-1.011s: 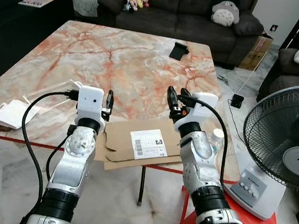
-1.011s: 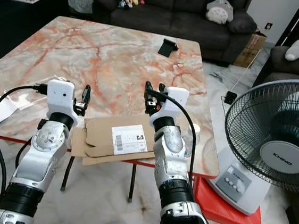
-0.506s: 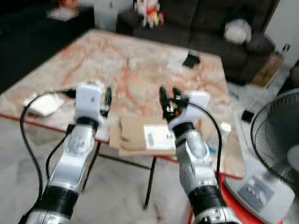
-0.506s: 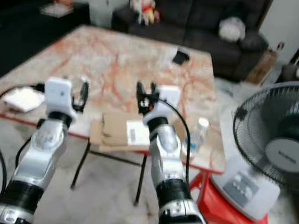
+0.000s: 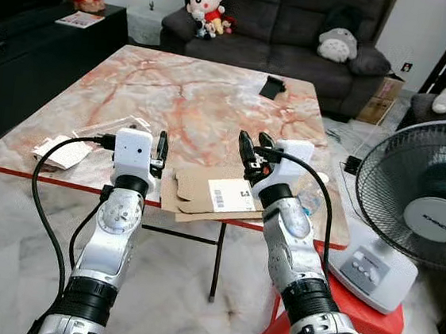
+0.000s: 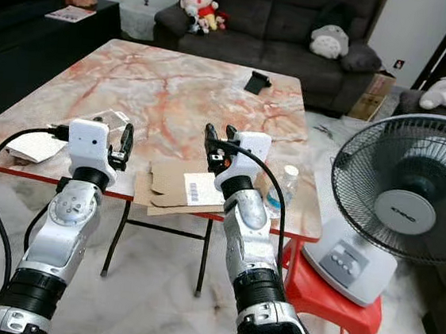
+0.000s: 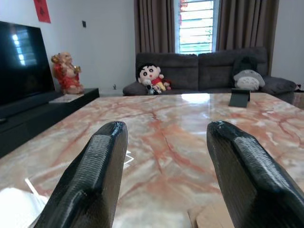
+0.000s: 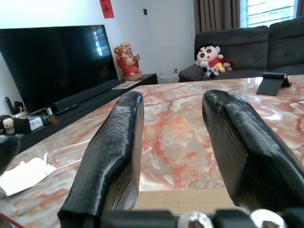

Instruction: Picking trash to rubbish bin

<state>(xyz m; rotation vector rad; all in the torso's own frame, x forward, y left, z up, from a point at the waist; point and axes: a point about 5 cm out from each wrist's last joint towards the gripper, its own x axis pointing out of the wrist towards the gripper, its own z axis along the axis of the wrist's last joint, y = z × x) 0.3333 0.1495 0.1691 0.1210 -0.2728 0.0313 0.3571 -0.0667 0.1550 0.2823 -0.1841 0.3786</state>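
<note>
1. The flattened brown cardboard box with a white shipping label [image 5: 218, 195] lies at the near edge of the pink-veined marble table [image 5: 207, 93], partly overhanging it. It sits between the two raised arms and just ahead of them, with its long axis running left to right across the robot's front.

2. The right gripper [image 5: 253, 148] hovers above the cardboard's right end, its two black fingers apart and holding nothing. It looks the nearer of the two, since the right wrist view shows the brown sheet directly under its fingers [image 8: 114, 142].

3. The left gripper [image 5: 160, 148] hovers just beside the cardboard's left end, fingers [image 7: 92, 175] likewise spread and empty; a corner of the brown sheet shows low in the left wrist view.

4. The cardboard is thin, matt and stiff, with folded flaps; lying flat on polished stone, it offers little to pinch except the overhanging edge.

5. Further left on the table lie crumpled white paper [image 5: 59, 151] and a clear plastic wrapper [image 5: 132, 123], both light and limp.

6. A clear plastic bottle [image 6: 281, 187] stands at the table's right corner, near a grey standing fan [image 5: 426, 212].
</note>
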